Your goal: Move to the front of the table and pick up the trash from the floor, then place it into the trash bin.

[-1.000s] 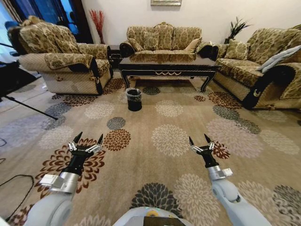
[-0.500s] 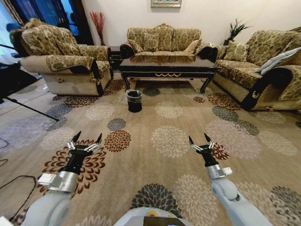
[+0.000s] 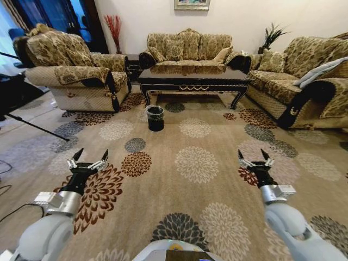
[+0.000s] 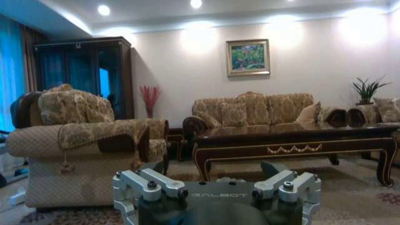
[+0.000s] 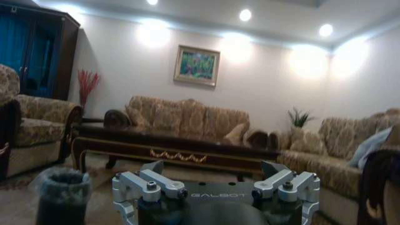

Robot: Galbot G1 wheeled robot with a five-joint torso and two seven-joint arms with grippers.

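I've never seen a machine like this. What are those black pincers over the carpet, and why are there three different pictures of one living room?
The pincers are a wheeled robot's two hands. The wide picture is from its head: left gripper and right gripper, both open and empty, held above the flowered carpet. The other two pictures come from cameras on its wrists. Ahead stand the dark table and, in front of it on the floor, the small black trash bin. Sofas surround them.

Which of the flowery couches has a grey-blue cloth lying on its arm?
The beige patterned sofa on the robot's right. A grey-blue cloth is draped over its arm; the middle sofa and left armchair have none.
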